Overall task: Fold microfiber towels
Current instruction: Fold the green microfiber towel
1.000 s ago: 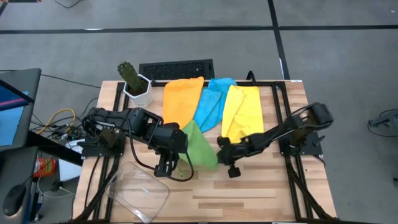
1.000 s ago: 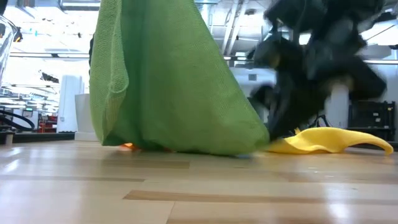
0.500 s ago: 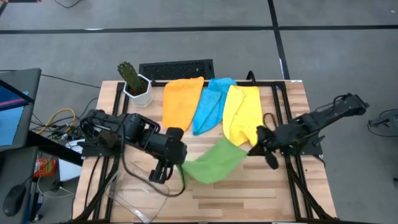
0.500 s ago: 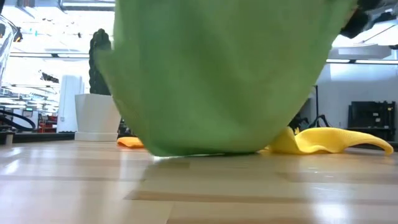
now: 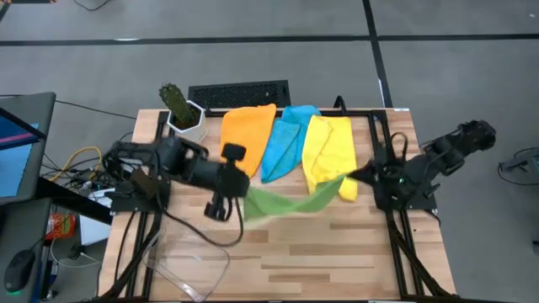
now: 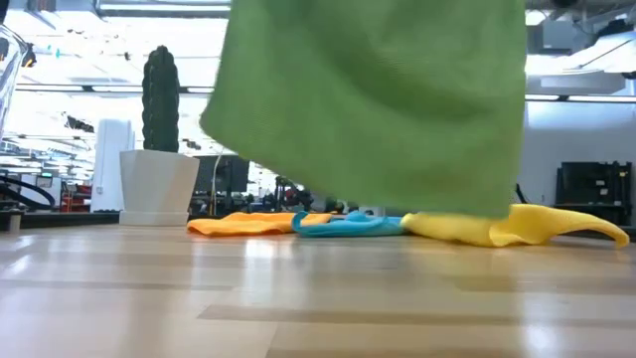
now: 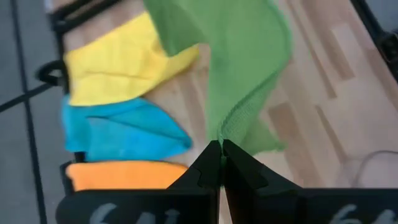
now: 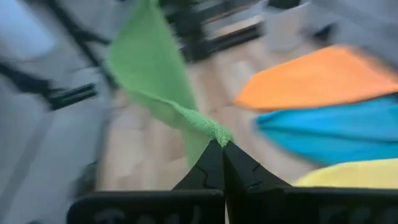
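The green towel [image 5: 286,204] hangs in the air between my two grippers, clear of the table, and fills the upper low view [image 6: 378,99]. My left gripper [image 5: 240,192] is shut on its left end; my right gripper [image 5: 347,178] is shut on its right end. The orange towel [image 5: 246,135], the light blue towel [image 5: 286,139] and the yellow towel [image 5: 328,151] lie flat side by side at the table's far side. My left gripper pinches a corner of the green towel [image 7: 225,134] between its two shut fingers. The towel stretches away from the fingers, lifted clear of the table. My right gripper pinches the opposite corner of the green towel [image 8: 217,134] between its two shut fingers. The cloth runs off toward the left arm, held off the table.
A cactus in a white pot [image 5: 181,109] stands at the far left corner, a black keyboard [image 5: 240,93] behind the towels. A clear plastic tub [image 5: 189,261] sits at the near left. Bare wood lies at the near middle and right.
Both grippers have risen and moved apart, the left toward the table's far side, the right toward its right edge. The green towel, which hung bunched with its lower edge on the table, is now spread out between them and lifted clear.
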